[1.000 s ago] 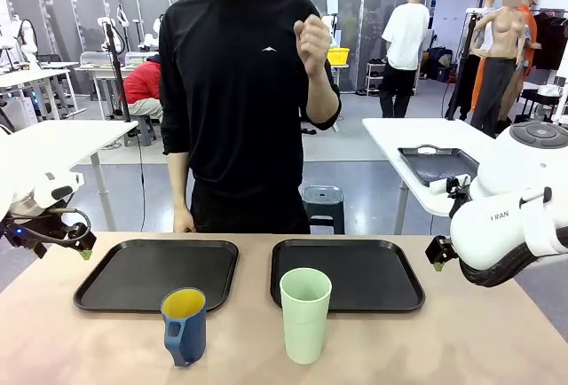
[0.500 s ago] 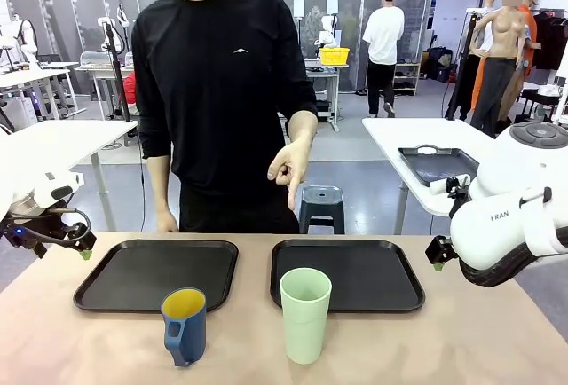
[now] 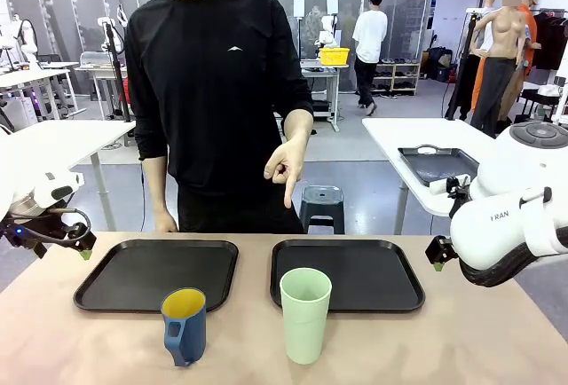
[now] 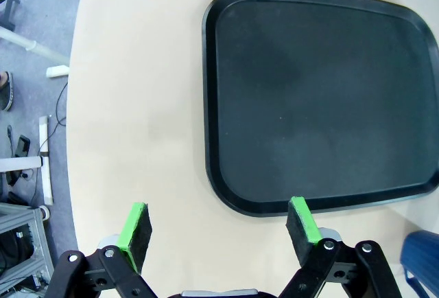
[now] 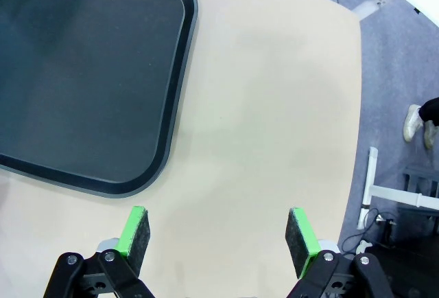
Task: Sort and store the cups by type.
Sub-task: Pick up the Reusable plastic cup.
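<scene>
A tall pale mint-green cup (image 3: 305, 314) stands on the table's near side, in front of the right black tray (image 3: 346, 274). Left of it is a shorter dark-blue cup (image 3: 185, 326) with a yellow inside and a handle, in front of the left black tray (image 3: 158, 273); a corner of the blue cup (image 4: 420, 262) shows in the left wrist view. My left gripper (image 3: 86, 252) hovers open at the table's left edge, left gripper (image 4: 218, 233) over bare table next to the left tray. My right gripper (image 3: 435, 263) hovers open beside the right tray, right gripper (image 5: 218, 236) over bare table next to the tray (image 5: 82, 78).
A person in black stands at the far side, one hand (image 3: 284, 168) pointing down toward the right tray, the other hand (image 3: 164, 221) at the table's far edge. Both trays hold nothing. Another white table (image 3: 417, 141) with a tray stands behind on the right.
The person's raised hand came down and now points downward over the right tray. Both arms and both cups stayed still.
</scene>
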